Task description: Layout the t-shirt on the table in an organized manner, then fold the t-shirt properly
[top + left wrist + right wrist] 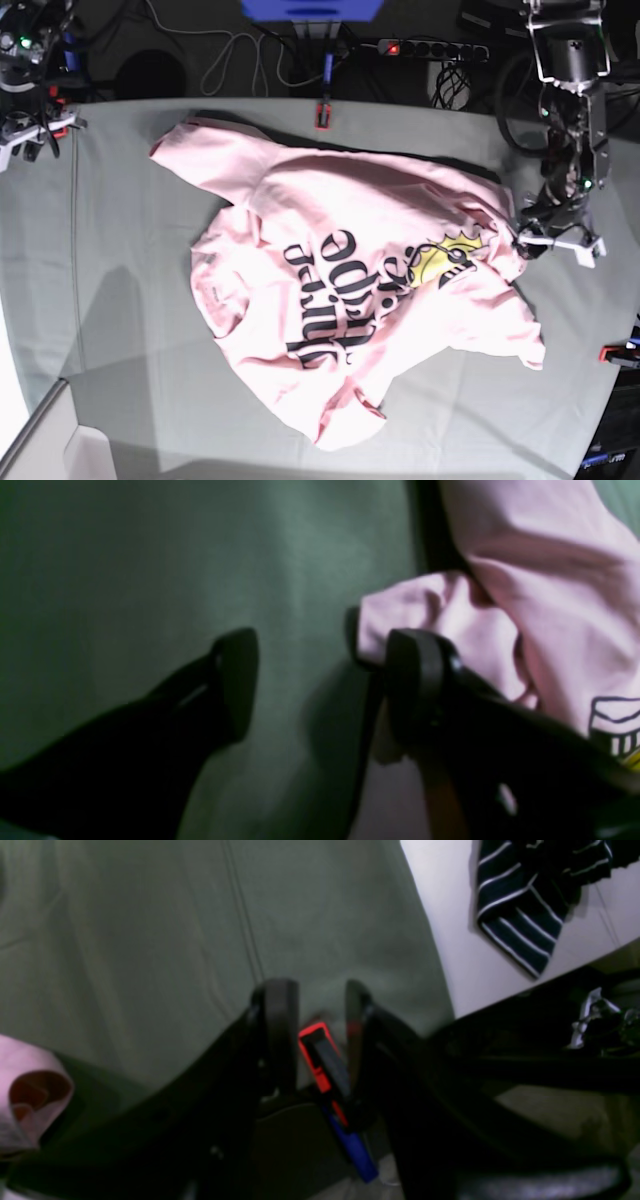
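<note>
The t-shirt lies print-up but rumpled and skewed mid-table; layout is unfinished, folding not begun. The left gripper, jaws apart, brackets a bunched edge without pinching it. The right gripper, jaws parted and empty, hangs at the table's edge.

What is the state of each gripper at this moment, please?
Left gripper: open, one finger against the t-shirt, nothing held.
Right gripper: open, empty, above the table edge.

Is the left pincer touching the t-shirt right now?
Touching. In the left wrist view, a fold of the t-shirt lies against one finger of the left pincer.
</note>
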Controlling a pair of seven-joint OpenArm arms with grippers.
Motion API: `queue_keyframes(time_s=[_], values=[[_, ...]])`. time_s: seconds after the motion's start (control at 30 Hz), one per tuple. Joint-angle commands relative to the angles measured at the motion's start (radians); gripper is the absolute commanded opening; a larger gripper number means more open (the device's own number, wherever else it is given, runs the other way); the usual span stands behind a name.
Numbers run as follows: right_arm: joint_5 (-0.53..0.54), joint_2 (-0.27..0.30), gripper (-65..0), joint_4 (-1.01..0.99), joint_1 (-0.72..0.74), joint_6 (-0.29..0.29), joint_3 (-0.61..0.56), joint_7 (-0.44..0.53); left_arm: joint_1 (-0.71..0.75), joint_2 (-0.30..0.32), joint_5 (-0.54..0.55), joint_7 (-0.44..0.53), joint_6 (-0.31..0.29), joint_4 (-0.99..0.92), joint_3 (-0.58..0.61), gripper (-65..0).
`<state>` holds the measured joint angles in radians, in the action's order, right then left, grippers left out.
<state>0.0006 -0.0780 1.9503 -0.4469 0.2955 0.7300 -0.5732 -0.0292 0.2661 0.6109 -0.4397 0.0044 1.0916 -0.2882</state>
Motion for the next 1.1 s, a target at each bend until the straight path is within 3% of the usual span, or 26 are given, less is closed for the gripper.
queue_keyframes(time_s=[0.0,0.43,0.53,0.7,0.87,1.07], values=[[0.005,0.008,-48.1,0.014,-0.003,0.003,0.003,0.023,-0.019,0.008,0.005,0.009,-0.016,0.012,0.011,-27.9],[0.003,0.008,-48.1,0.014,-0.002,0.003,0.001,0.023,-0.085,-0.017,0.005,0.011,-0.022,-0.086,0.036,-28.8],[0.003,0.008,-48.1,0.014,-0.002,0.003,0.004,0.023,-0.085,-0.017,0.005,0.011,-0.022,-0.086,0.036,-37.8],[0.003,0.008,-48.1,0.014,-0.003,0.003,0.006,0.023,-0.085,-0.017,0.005,0.011,-0.022,-0.086,0.030,-65.0],[0.003,0.008,-48.1,0.014,-0.005,0.003,0.003,0.023,-0.077,-0.012,0.013,0.011,-0.022,-0.028,0.027,-65.0],[0.003,0.005,-48.1,0.014,-0.008,0.003,0.003,0.023,0.064,-0.015,0.010,-0.001,-0.013,0.284,-0.070,-64.8]])
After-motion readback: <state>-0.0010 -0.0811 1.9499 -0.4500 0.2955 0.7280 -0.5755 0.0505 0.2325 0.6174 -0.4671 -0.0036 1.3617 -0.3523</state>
